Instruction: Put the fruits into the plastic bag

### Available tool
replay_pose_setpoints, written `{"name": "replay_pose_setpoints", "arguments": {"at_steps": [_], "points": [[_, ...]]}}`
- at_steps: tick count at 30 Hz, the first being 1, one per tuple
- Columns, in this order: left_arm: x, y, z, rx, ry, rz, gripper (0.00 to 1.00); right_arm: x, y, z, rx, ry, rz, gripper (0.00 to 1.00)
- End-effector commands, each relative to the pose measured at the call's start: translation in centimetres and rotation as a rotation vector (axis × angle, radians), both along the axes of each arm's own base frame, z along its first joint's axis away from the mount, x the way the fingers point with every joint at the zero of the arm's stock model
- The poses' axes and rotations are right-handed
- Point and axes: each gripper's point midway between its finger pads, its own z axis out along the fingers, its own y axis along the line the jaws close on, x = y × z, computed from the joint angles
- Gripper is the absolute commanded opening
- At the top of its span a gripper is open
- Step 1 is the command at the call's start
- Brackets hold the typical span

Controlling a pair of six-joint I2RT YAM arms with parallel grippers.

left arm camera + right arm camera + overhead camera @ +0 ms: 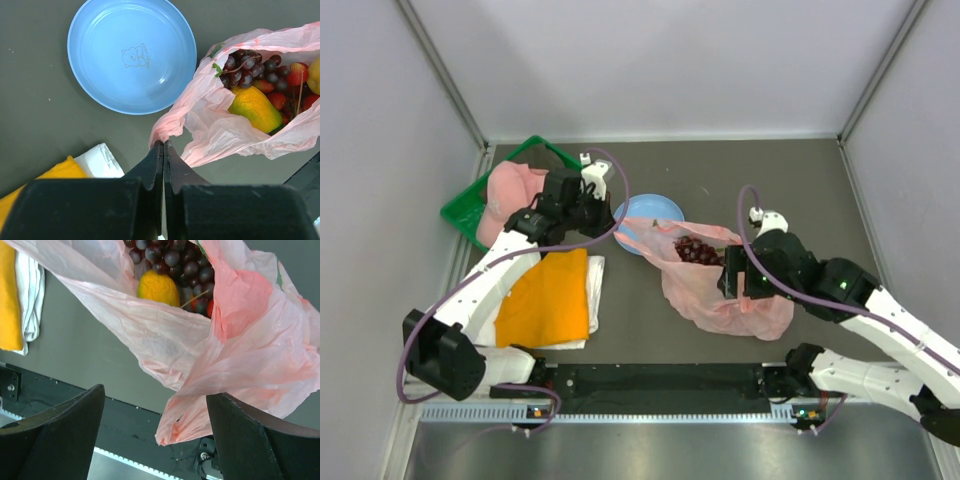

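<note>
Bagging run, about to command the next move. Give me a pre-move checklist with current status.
1. Left gripper shut on the plastic bag rim: ok.
2. Right gripper open, bag fold hanging between its jaws, unclamped: ok.
3. Grapes and mango inside the bag: ok.
4. No fruit on the blue plate: ok.
5. Bag mouth open toward the plate: ok.
6. Stray fruit on the table: none visible, but parts are hidden: cannot tell.
</note>
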Motion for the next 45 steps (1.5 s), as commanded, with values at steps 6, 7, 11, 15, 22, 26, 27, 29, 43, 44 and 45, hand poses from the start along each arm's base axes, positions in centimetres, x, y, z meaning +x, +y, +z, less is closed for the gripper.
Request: {"name": "replay_pose_setpoints", "arguments": {"at_steps": [6,7,11,15,22,26,27,29,43,44,45], "points": [[-0.4,-1.1,2.0,-0.067,-0.063,-0.072,0.00,1.8,1.4,-2.6,0.010,-0.009,-0.060,0.83],[-0.5,-1.3,2.2,-0.076,-0.066,-0.084,0.00,1.9,1.6,-3.5,0.019,-0.004,-0.070,0.83],[-1.0,-1.7,2.5,-0.100,-0.067,-0.118,0.00,2.4,1.5,-4.8,0.027,-0.012,-0.115,0.81],[-1.4,-2.1,2.7,-0.125,-0.069,-0.134,0.00,3.4,1.1,-5.1,0.035,-0.065,-0.161,0.72],[-2.1,-3.1,4.5,-0.202,-0.086,-0.177,0.00,4.5,2.5,-3.1,0.109,-0.154,-0.118,0.54],[-2.1,-4.1,7.7,-0.275,-0.130,-0.206,0.00,4.9,2.5,1.8,0.163,-0.248,-0.093,0.24],[-1.9,-4.3,8.7,-0.288,-0.147,-0.210,0.00,5.0,2.2,3.4,0.172,-0.278,-0.095,0.13],[-2.2,-4.9,12.5,-0.341,-0.200,-0.238,0.00,4.9,1.2,9.0,0.209,-0.383,-0.083,0.04],[-7.4,-6.3,28.9,-0.710,-0.387,-0.400,0.00,1.4,-7.0,29.7,0.362,-0.884,-0.106,0.00],[-7.3,-6.4,28.7,-0.719,-0.374,-0.398,0.00,1.4,-7.1,29.5,0.358,-0.881,-0.110,0.00],[-7.0,-6.5,28.4,-0.717,-0.366,-0.396,0.00,1.6,-7.2,29.0,0.344,-0.871,-0.122,0.00]]}}
